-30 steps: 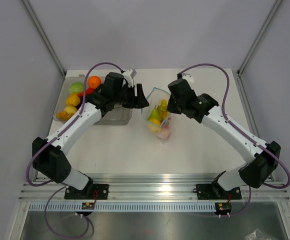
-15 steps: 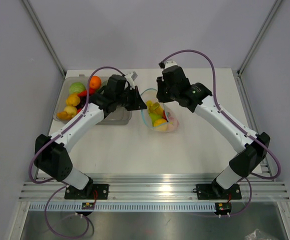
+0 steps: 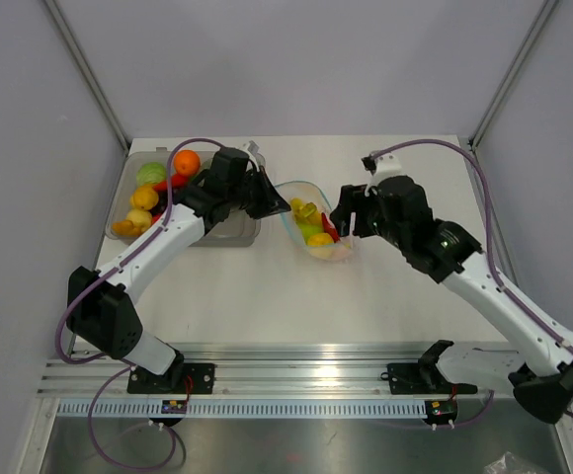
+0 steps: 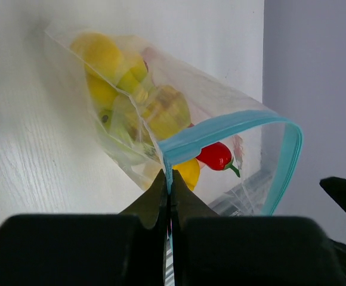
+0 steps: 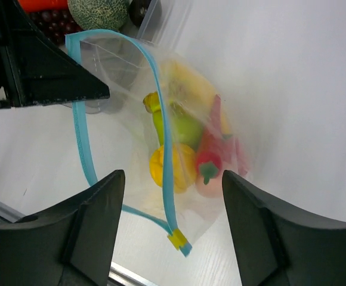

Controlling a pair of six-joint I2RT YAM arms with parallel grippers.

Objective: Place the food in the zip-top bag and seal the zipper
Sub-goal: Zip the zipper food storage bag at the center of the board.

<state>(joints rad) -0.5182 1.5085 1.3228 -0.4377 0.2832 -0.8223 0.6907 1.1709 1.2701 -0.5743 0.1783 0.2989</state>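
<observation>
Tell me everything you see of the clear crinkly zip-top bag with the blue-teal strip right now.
The clear, thin, crinkly plastic zip-top bag hangs slanted from the left gripper over the white table. Its blue-teal zipper strip gapes in an open loop, unsealed. Inside sit yellow and green toy fruits and a red pepper-like piece. The left gripper is shut on one end of the strip. The open right gripper hangs over the bag; whether it touches is unclear.

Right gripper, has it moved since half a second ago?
Yes. The right gripper has shifted right and nearer the arm bases, farther from the clear tray, ending beside the zip-top bag.
</observation>
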